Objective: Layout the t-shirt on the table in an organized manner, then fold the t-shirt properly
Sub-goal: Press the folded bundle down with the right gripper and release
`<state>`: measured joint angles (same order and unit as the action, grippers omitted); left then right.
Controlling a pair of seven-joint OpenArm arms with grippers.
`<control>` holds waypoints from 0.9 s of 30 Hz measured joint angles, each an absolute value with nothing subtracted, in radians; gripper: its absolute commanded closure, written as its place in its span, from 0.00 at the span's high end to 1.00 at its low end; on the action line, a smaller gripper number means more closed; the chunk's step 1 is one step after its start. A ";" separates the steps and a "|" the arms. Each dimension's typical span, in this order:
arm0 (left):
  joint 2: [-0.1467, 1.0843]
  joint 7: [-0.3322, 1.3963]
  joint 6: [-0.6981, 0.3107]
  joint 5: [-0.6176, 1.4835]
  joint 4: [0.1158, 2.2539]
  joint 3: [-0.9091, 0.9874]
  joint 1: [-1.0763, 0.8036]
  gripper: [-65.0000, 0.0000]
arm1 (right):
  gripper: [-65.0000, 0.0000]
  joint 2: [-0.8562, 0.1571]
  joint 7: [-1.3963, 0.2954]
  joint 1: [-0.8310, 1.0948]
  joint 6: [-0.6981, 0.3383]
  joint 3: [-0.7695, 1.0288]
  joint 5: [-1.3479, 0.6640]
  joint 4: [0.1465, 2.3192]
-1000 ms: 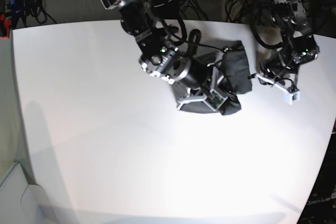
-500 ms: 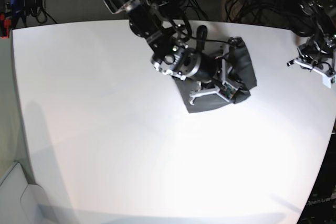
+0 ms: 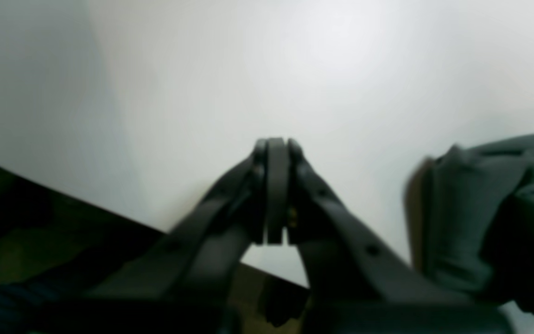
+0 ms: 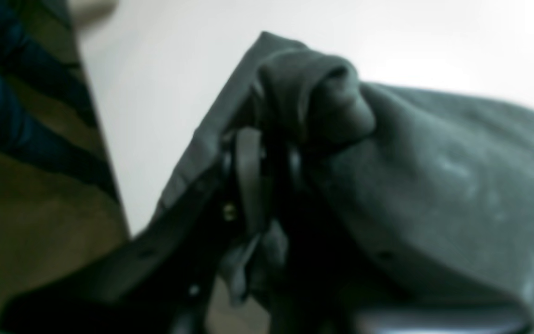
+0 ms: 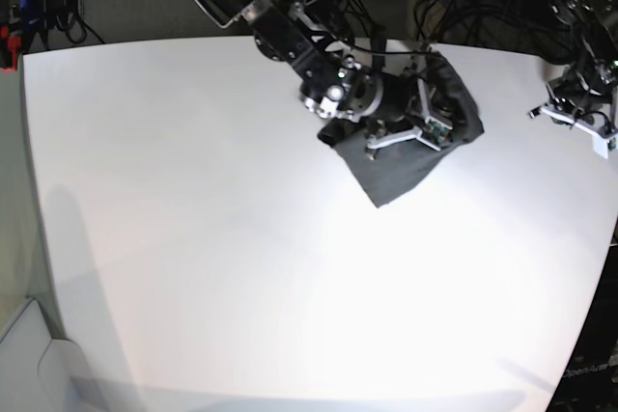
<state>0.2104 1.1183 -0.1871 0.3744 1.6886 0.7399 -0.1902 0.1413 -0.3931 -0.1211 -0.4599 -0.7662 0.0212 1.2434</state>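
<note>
- Left wrist view: my left hand has its fingers pressed flat together with nothing between them, hanging over the bare white bench near its edge. A bunched grey fold of the t-shirt shows at the right of this view, apart from the fingers. I read this arm as parked clear so the other one has room to work.
- Right wrist view: my right hand sits in the t-shirt, with a rolled hem or sleeve edge bulging just above the fingertips and cloth draped over both sides. The picture is blurred, so I cannot tell if the fingers are pinching the fabric or have slackened on it. The cloth looks gathered around the hand, which I judge suits dragging or lifting a corner to spread it.
- Base view: the t-shirt lies crumpled at the far side of the bench, towards the right of this view, one flap trailing out towards the middle. The right hand is on top of the heap; the left hand is well apart at the bench's right edge. The shirt is neither laid flat nor folded, so I judge the layout step is hardly begun.
</note>
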 measured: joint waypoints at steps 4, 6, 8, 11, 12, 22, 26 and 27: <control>0.210 1.118 -0.187 0.374 1.689 0.738 -0.190 0.00 | 0.37 0.142 -0.395 -0.115 -0.460 -0.780 0.020 1.295; 0.210 1.118 -0.187 0.374 1.689 0.738 -0.190 0.00 | 0.39 0.141 -0.398 -0.115 -0.460 -0.781 0.021 1.315; 0.210 1.118 -0.187 0.375 1.689 0.738 -0.190 0.00 | 0.40 0.139 -0.401 -0.115 -0.459 -0.788 0.023 1.349; 0.210 1.118 -0.187 0.374 1.689 0.738 -0.190 0.00 | 0.40 0.136 -0.405 -0.110 -0.459 -0.831 0.021 1.416; 0.210 1.118 -0.187 0.375 1.689 0.738 -0.191 0.00 | 0.40 0.138 -0.403 -0.097 -0.460 -0.846 0.023 1.445; 0.216 1.114 -0.187 0.374 1.689 0.739 -0.206 0.00 | 0.39 0.107 -0.406 -0.068 -0.472 -0.782 0.020 1.600; 0.250 1.084 -0.188 0.370 1.674 0.743 -0.246 0.00 | 0.39 0.097 -0.393 -0.066 -0.464 -0.679 0.019 1.589; 0.253 1.068 -0.187 0.370 1.665 0.744 -0.249 0.00 | 0.39 0.097 -0.383 -0.067 -0.464 -0.667 0.019 1.575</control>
